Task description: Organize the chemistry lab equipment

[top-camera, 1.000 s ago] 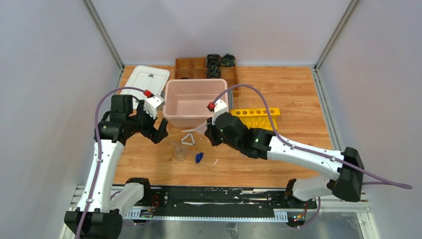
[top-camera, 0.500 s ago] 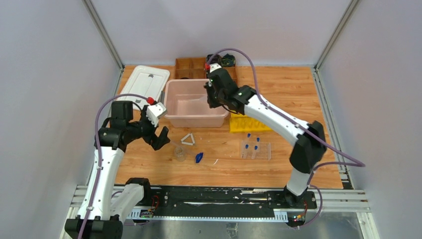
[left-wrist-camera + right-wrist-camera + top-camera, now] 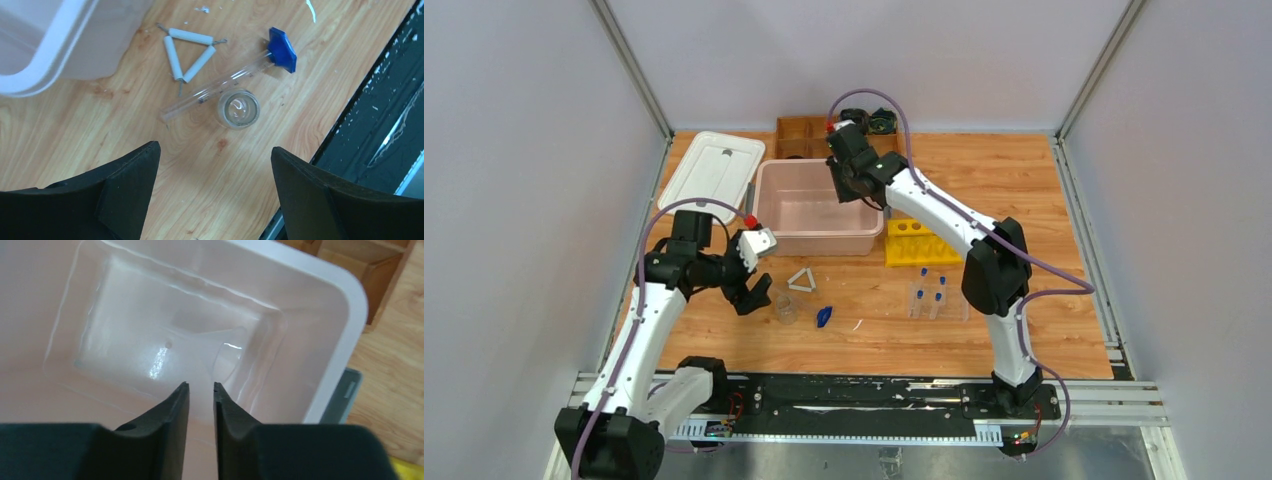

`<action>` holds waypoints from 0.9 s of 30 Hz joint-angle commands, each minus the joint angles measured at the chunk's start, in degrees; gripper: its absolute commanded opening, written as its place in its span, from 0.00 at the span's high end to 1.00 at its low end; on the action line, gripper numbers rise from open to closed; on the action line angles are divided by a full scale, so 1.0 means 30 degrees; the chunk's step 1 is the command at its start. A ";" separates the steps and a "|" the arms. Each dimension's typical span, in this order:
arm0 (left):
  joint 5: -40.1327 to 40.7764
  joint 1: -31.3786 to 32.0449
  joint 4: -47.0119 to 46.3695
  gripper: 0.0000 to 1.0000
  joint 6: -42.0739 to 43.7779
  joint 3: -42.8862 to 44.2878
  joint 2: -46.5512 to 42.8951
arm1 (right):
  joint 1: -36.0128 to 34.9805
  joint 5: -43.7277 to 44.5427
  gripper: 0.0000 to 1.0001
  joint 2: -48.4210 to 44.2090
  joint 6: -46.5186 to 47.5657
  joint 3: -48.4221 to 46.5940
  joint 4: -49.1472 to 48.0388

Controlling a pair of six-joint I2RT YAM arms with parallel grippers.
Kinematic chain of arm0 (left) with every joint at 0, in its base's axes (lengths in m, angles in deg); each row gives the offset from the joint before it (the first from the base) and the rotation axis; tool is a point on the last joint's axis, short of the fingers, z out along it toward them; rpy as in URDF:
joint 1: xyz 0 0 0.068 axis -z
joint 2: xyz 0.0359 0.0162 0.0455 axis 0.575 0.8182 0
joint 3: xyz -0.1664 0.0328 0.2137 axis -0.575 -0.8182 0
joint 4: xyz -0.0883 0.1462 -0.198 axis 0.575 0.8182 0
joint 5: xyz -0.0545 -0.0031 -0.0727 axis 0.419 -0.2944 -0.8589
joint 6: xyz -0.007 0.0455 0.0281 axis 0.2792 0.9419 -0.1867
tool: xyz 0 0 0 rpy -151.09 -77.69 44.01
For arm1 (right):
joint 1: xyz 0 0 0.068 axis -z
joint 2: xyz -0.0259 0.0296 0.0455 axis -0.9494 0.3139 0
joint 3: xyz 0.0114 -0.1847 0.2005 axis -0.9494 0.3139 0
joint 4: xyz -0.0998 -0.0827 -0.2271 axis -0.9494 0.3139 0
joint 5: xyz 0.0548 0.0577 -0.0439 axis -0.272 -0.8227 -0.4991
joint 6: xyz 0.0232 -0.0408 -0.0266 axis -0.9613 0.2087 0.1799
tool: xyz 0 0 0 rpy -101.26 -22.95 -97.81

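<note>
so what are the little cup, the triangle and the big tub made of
Cup: clear, glossy, with bright glints, so glass or clear plastic. Triangle: matte white tubes strung on thin wire, likely ceramic. Tub: pale pink, smooth, slightly translucent with rounded moulded rim, probably plastic.

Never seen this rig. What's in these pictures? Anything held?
Two robot arms bolted at the edge of a table, each ending in a two-finger gripper. The top view looks down from behind them; the other two come from wrist cameras. The left gripper hangs open over a beaker, a blue-capped tube and a white triangle, holding nothing. The right gripper is over a pink bin, jaws barely parted and empty; what looks like a clear funnel lies inside. Elsewhere: a yellow rack, capped tubes in a clear stand, a white lid.
</note>
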 commanded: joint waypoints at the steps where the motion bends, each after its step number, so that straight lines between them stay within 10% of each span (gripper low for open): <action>1: 0.0179 0.1058 0.0113 0.12 0.1500 -0.0398 0.0418 | 0.0172 0.0965 0.67 -0.0729 -0.0170 -0.0814 0.1035; 15: 0.1142 0.0625 -0.0863 0.14 -0.0611 0.0337 0.0929 | -0.3690 -0.1363 0.46 -0.8211 -0.0834 0.8752 -0.3348; 27: 0.1518 -0.3896 -0.3595 0.01 -0.4100 0.1082 0.2631 | -0.8646 -0.2987 0.25 -0.5091 0.0311 0.9027 -0.5220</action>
